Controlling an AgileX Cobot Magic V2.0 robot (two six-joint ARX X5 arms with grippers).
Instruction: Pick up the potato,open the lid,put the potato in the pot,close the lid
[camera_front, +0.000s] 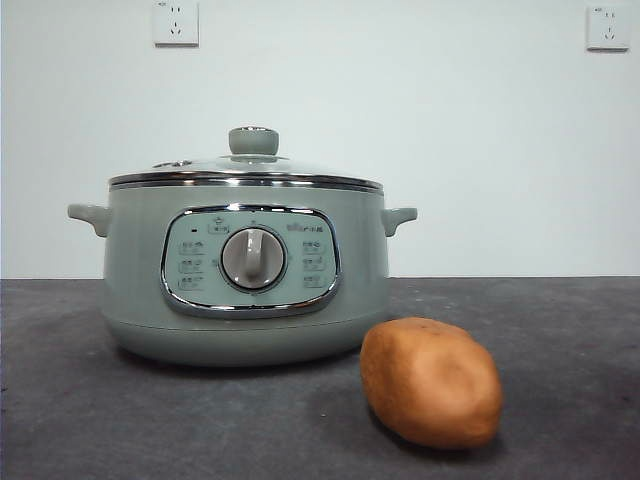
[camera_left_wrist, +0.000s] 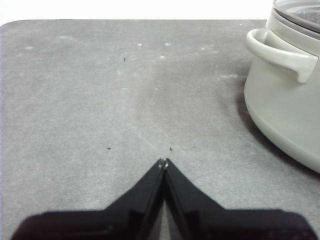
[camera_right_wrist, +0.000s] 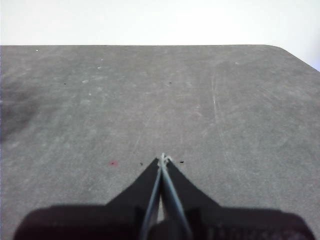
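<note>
Pot (camera_front: 245, 275) stands on the dark grey counter (camera_front: 560, 340), toward the far edge, its control panel and silver dial (camera_front: 253, 258) facing the front edge. Two small side handles stick out, one each side. Lid (camera_front: 245, 172) sits closed on the pot's rim, pale-green knob (camera_front: 253, 140) upright on top.

Potato (camera_front: 432, 380) lies on the counter nearer the front edge than the pot, just off the pot's front-right side. Orange-brown, oval, resting on its long side. It hides a little of the pot's base in the front view; not touching.

Left gripper (camera_left_wrist: 164, 162): jaws pressed together tip to tip, holding nothing, low over bare counter. The pot's side and one handle (camera_left_wrist: 280, 52) show nearby in the left wrist view, apart from the jaws.

Right gripper (camera_right_wrist: 163, 159): jaws also closed together, holding nothing, over bare counter near a rounded corner. Neither pot nor potato shows in the right wrist view.

Two wall sockets (camera_front: 175, 22) on the white wall behind.
</note>
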